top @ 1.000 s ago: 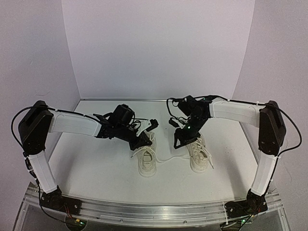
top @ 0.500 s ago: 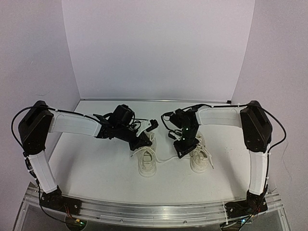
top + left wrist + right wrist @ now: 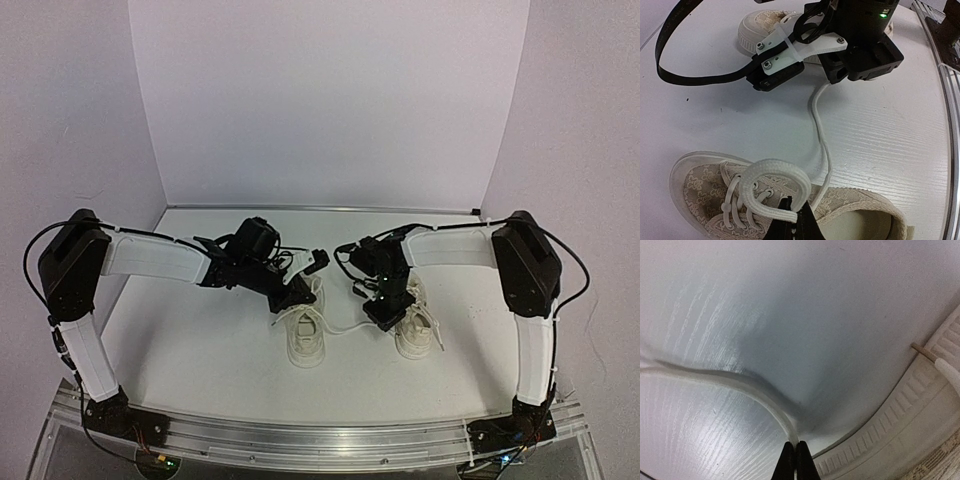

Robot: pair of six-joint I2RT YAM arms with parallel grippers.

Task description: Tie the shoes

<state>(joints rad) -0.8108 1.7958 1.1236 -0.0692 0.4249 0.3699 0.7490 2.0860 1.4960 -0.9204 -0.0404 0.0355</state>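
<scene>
Two cream-white sneakers stand side by side, the left shoe (image 3: 303, 338) and the right shoe (image 3: 414, 327). My left gripper (image 3: 296, 300) is over the left shoe (image 3: 705, 192). In the left wrist view the left gripper (image 3: 796, 218) is shut on a lace loop (image 3: 775, 172) above the tongue. A loose lace (image 3: 819, 125) runs from that shoe across the table to my right gripper (image 3: 378, 314). In the right wrist view the right gripper (image 3: 795, 460) is shut on this lace (image 3: 757, 389), low at the table, beside the right shoe's ribbed sole (image 3: 910, 415).
The white table (image 3: 200, 350) is boxed in by pale walls at the back and both sides. An aluminium rail (image 3: 320, 440) runs along the near edge. A black cable (image 3: 700, 77) from the right arm hangs over the table between the shoes.
My right gripper has swung left and down from over the right shoe to the table between the shoes and now pinches the loose lace. The left arm has not moved.
</scene>
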